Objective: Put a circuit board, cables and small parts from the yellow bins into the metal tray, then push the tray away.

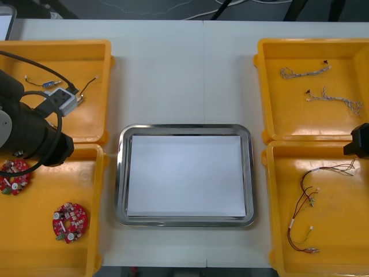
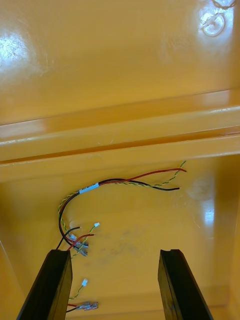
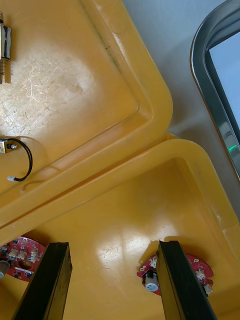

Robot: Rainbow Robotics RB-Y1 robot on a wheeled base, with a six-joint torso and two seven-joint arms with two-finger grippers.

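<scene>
a: so, front view first. the metal tray (image 1: 119, 173) sits mid-table, white inside, nothing in it. the near-left bin (image 1: 52, 259), at the tray's 8 o'clock, holds two round red circuit boards (image 1: 70, 221). the left arm (image 1: 31, 135) hangs at 9 o'clock and the right arm (image 1: 358, 143) just enters at 3 o'clock.

b: cables?

a: twisted blue and white cables (image 1: 337, 99) lie in the far-right bin (image 1: 271, 86) at 2 o'clock. two red, black and yellow cables lie in the near-right bin (image 1: 346, 254) at 4 o'clock.

b: right wrist view?

a: right gripper (image 2: 114, 252) spread wide, holding nothing, above the near-right bin's floor. one red, black and yellow cable lies just beyond the fingertips, with its connector ends near one finger. risk, my judgement: the strands are thin and loose, so a close may pinch one wire while the rest trails and snags the bin rim, or the pads scrape the floor and miss.

b: left wrist view?

a: left gripper (image 3: 114, 245) likewise wide and empty. one board is partly hidden behind a finger, the other lies outside the opposite finger, and neither is between them. risk: a straight descent lands a fingertip on a board, not around it, and a flat disc on slick plastic could skid. small metal parts (image 3: 5, 37) lie apart in the far-left bin (image 3: 75, 100).

b: shared risk?

a: both arms heading for the tray together could meet over it.
</scene>
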